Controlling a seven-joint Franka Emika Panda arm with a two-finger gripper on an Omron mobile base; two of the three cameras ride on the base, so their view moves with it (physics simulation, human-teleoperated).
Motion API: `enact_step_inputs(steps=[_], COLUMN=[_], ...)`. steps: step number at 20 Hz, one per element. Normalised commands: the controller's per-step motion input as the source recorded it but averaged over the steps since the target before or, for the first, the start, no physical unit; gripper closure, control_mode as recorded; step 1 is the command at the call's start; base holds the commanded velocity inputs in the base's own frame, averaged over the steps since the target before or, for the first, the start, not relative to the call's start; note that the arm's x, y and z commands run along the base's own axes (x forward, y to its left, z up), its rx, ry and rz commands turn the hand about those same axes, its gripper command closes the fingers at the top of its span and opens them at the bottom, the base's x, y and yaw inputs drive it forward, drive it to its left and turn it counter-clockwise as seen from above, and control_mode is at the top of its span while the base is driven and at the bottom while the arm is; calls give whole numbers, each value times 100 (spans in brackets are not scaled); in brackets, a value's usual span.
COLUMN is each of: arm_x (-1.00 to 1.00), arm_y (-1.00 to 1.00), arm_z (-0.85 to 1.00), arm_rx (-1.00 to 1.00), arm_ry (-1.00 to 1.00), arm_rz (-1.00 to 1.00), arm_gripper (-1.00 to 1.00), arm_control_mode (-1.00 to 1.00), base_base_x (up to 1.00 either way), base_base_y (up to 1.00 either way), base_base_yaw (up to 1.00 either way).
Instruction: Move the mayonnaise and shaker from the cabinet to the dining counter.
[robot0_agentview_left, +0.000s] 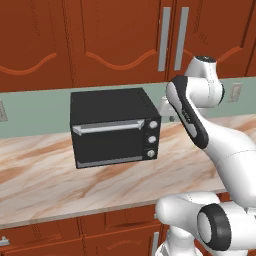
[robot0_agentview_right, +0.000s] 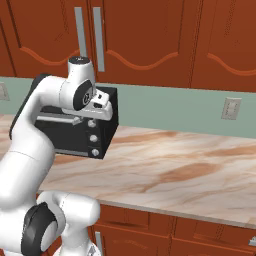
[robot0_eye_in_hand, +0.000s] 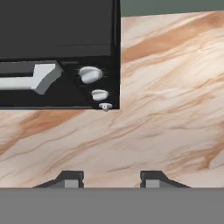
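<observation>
1. The cabinet (robot0_agentview_left: 115, 35) is on the wall above the counter (robot0_agentview_left: 45, 170). It is red-brown with arched panels, and every door in view is shut.
2. Two long silver handles (robot0_agentview_left: 164, 39) hang side by side where two of its doors meet. They are above and to the right of the oven (robot0_agentview_left: 114, 127) in the left base view.
3. The black oven sits on the counter against the green backsplash (robot0_agentview_left: 35, 107). Its door is closed, with a silver bar handle across the front and three knobs (robot0_agentview_left: 151, 138) stacked down its right side.
4. The arm (robot0_agentview_left: 192, 117) rises just right of the oven. Its wrist is level with the oven's top, below the cabinet doors and apart from them.
5. In the hand view, the gripper (robot0_eye_in_hand: 111, 178) has its tips spread apart with nothing between them. Bare marble lies beyond.
6. The same view looks down on the oven's right front corner (robot0_eye_in_hand: 57, 52) and its knobs (robot0_eye_in_hand: 90, 74). The oven is ahead of the tips and not touching them.
7. In the right base view, the hand is in front of the oven's upper right corner (robot0_agentview_right: 111, 95).
8. A wall outlet (robot0_agentview_right: 231, 108) is on the backsplash well to the right, above an open stretch of counter (robot0_agentview_right: 175, 165).
</observation>
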Motion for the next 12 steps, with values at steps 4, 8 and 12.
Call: enact_step_inputs(steps=[4,8,12], arm_x=[-30,-65,-53], arm_y=[0,0,0], arm_z=[0,12,38], arm_rx=[0,1,0], arm_ry=[-8,-38,-50], arm_rz=[0,0,0], arm_gripper=[-100,-100,-100], arm_control_mode=[-100,-100,-100], base_base_x=[0,0,0], base_base_y=[0,0,0], base_base_yaw=[0,0,0])
